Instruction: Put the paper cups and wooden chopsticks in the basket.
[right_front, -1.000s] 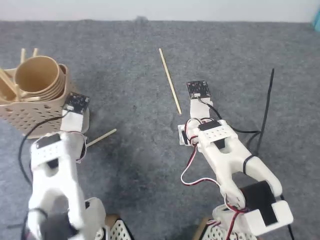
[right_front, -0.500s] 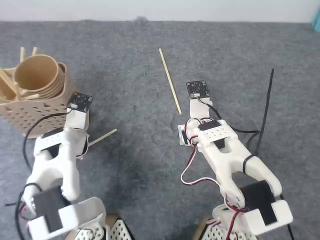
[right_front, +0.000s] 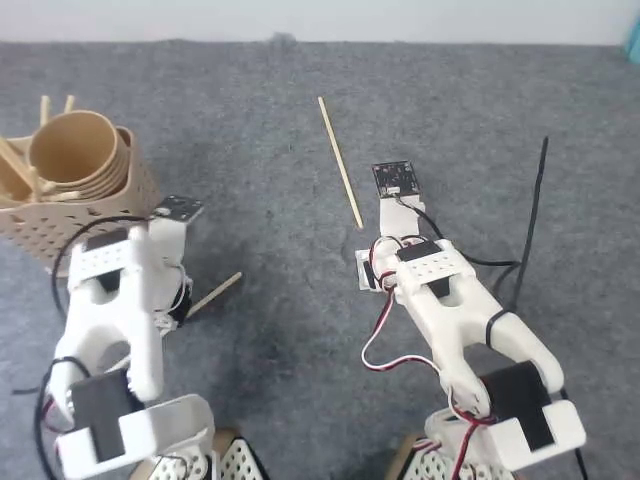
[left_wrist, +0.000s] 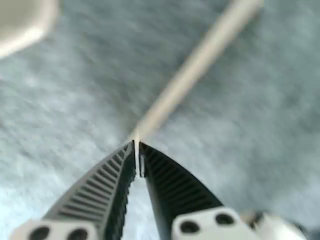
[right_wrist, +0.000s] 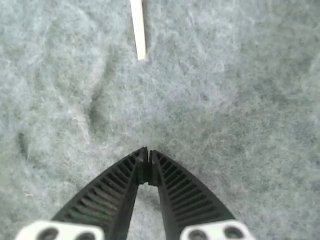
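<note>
I'm pinching the near tip of a wooden chopstick (left_wrist: 195, 65) with my left jaws clamped tight, lower left of the overhead frame below the basket (right_front: 50, 225); light, stiff, skinny, so I'm expecting swivel.

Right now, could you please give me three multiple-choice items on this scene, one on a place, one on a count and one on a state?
1. Where are the paper cups?
A) in the basket
B) beside an arm's base
C) tipped over at the far edge

2. How many chopsticks are outside the basket?
A) one
B) two
C) four

3. What state is the left gripper in?
A) wide open
B) shut on a chopstick
C) shut on a cup

Answers:
1 A: the cups sit stacked inside the basket's rim.
2 B: the loose chopstick lies on the carpet, and the held chopstick is in the left gripper.
3 B: its jaws meet on the stick's end.
</note>
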